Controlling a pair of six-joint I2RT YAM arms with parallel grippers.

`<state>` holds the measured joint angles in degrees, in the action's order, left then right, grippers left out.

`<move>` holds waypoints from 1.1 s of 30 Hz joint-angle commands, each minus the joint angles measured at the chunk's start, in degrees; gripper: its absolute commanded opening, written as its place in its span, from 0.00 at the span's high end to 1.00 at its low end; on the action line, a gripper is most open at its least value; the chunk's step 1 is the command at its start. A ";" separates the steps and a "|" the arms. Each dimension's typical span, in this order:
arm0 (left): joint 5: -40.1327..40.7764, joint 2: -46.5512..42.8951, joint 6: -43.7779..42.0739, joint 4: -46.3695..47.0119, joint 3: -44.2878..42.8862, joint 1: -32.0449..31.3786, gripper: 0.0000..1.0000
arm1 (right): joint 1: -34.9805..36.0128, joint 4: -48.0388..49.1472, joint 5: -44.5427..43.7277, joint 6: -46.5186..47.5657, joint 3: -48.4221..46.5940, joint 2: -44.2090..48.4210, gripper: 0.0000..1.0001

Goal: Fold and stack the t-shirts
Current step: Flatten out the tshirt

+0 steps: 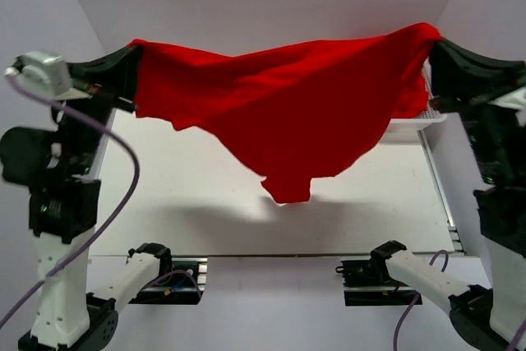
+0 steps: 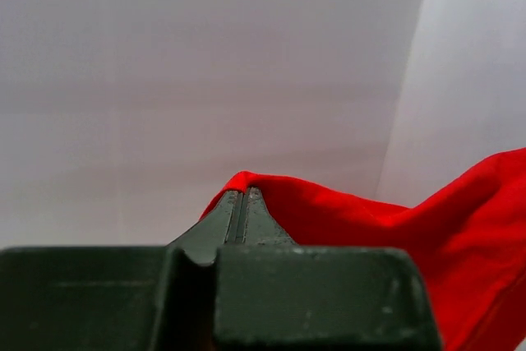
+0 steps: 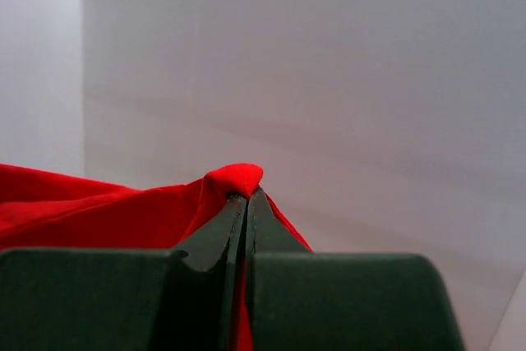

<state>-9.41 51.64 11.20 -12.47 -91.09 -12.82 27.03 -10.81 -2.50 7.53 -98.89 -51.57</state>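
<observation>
Right now, starting on my left, the left gripper is raised well above the table, and its jaws are pressed together on one corner of the red t-shirt. From the left wrist camera I see the two dark fingers meeting with only a thin line between them. The red cloth wraps over their tips and trails away to the right.

Moving across, the t-shirt is stretched in the air between both arms. Its top edge sags a little in the middle, and the body hangs down in loose folds to a point near the centre. That lowest point seems to hang clear of the white table, with a soft shadow lying under it.

Further right, a white basket sits at the far right side of the table, mostly hidden behind the cloth. I cannot tell whether the red in front of it is this shirt or another.

On my right, the right gripper is held at about the same height, clamped on the opposite corner. Its wrist camera shows the fingers closed, with a small bunch of red cloth poking out above the tips.
</observation>
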 commanded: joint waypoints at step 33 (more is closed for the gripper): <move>31.19 50.85 15.24 -13.51 8.42 2.35 0.40 | -4.00 6.74 -11.13 -6.03 -10.70 -67.84 0.40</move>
<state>15.00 94.83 22.02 -18.72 -73.01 -11.66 24.34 -0.19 -13.19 5.78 -95.94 -112.29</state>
